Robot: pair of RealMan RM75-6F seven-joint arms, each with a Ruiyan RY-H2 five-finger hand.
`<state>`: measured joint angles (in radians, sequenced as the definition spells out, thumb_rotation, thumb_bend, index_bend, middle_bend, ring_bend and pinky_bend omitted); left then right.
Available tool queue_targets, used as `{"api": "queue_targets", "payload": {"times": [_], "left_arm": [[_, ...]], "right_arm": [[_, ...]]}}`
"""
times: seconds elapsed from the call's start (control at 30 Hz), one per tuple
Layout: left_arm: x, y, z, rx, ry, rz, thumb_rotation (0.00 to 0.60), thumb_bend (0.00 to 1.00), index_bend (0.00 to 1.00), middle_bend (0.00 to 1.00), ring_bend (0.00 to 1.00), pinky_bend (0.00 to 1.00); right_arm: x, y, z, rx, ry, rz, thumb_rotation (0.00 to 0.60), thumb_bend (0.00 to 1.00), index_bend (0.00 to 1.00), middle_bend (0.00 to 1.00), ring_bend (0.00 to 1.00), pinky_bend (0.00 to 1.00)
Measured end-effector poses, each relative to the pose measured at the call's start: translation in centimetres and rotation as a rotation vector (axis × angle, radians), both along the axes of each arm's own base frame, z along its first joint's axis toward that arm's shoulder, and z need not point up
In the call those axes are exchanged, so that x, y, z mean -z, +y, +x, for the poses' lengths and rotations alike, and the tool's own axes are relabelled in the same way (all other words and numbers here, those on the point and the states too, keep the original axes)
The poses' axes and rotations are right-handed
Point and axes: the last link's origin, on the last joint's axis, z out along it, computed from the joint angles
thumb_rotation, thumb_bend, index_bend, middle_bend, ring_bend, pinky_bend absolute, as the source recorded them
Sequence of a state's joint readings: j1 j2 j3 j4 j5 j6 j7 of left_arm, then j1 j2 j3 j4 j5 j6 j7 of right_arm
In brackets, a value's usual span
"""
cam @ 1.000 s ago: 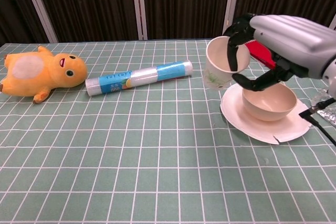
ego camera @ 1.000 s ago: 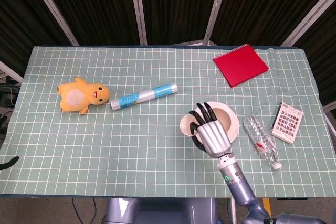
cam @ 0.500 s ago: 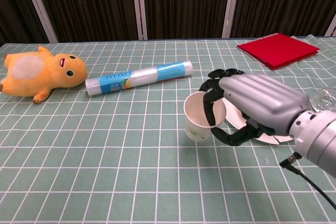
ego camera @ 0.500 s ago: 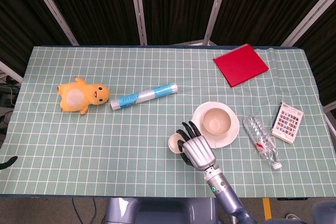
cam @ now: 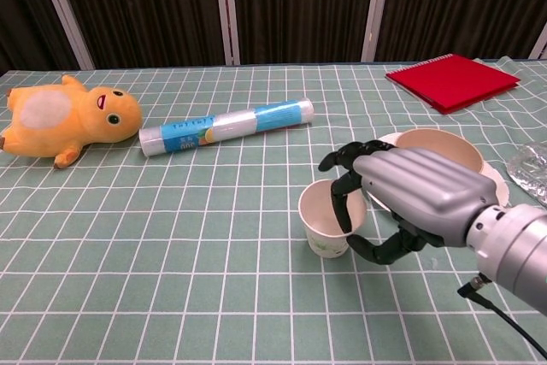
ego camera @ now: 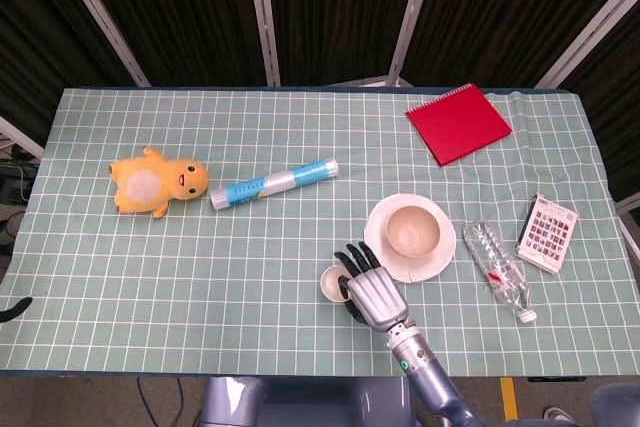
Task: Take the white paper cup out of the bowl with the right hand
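Note:
The white paper cup [ego camera: 330,283] [cam: 323,221] stands upright on the green checked cloth, outside the bowl and just left of the plate. My right hand [ego camera: 371,294] [cam: 412,194] grips it from the right, with fingers hooked over the rim and the thumb curled low beside the cup's wall. The empty cream bowl [ego camera: 410,230] [cam: 438,144] sits on a white plate [ego camera: 376,237] [cam: 499,189] behind and to the right of the hand. My left hand shows only as a black fingertip at the far left edge of the head view.
A clear plastic bottle [ego camera: 500,269] [cam: 531,167] lies right of the plate, with a patterned card box [ego camera: 547,233] beyond it. A red notebook [ego camera: 458,123] [cam: 453,81] lies at the back right. A blue-labelled roll [ego camera: 273,183] [cam: 226,126] and a yellow plush duck [ego camera: 155,182] [cam: 60,117] lie to the left.
My right hand carried the cup from above the bowl's left side, forward and down to the cloth in front of the plate. In the last half second it sank slightly lower.

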<state>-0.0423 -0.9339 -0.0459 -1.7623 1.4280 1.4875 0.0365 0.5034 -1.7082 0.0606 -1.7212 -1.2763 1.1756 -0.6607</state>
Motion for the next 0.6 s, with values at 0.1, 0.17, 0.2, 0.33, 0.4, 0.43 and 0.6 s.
{"api": "queue_targets", "payload": {"times": [0.1,0.17,0.2,0.33,0.4,0.43,0.6], "left_arm": [[0.0,0.0,0.0,0.001,-0.001,0.001,0.6,0.09,0.0,0.0,0.0,0.0],[0.0,0.0,0.0,0.002,0.0,0.001,0.6,0.09,0.0,0.0,0.0,0.0],[0.0,0.0,0.0,0.002,0.001,0.0,0.6,0.09,0.0,0.0,0.0,0.0],[0.0,-0.1,0.0,0.003,0.001,0.002,0.6,0.09,0.0,0.0,0.0,0.0],[0.0,-0.1,0.0,0.003,0.001,0.004,0.6,0.09,0.0,0.0,0.0,0.0],[0.0,-0.1,0.0,0.002,0.001,0.004,0.6,0.09,0.0,0.0,0.0,0.0],[-0.1,0.0,0.0,0.001,0.0,0.009,0.6,0.09,0.0,0.0,0.0,0.0]], "right_arm": [[-0.9,0.0,0.3,-0.006,-0.004,-0.012,0.6,0.18,0.12,0.0,0.0,0.0],[-1.6,0.0,0.4,-0.005,-0.008,-0.023,0.6,0.17,0.08,0.0,0.0,0.0],[-2.0,0.0,0.3,-0.004,-0.006,-0.029,0.6,0.16,0.06,0.0,0.0,0.0],[-3.5,-0.2,-0.5,0.005,0.019,-0.067,0.6,0.14,0.03,0.0,0.0,0.0],[-4.4,-0.2,-1.1,0.012,0.028,-0.091,0.6,0.14,0.02,0.0,0.0,0.0],[-4.8,-0.2,-1.4,0.014,0.031,-0.1,0.6,0.14,0.02,0.0,0.0,0.0],[-7.4,0.0,-3.9,0.019,0.055,-0.172,0.6,0.12,0.0,0.0,0.0,0.0]]}}
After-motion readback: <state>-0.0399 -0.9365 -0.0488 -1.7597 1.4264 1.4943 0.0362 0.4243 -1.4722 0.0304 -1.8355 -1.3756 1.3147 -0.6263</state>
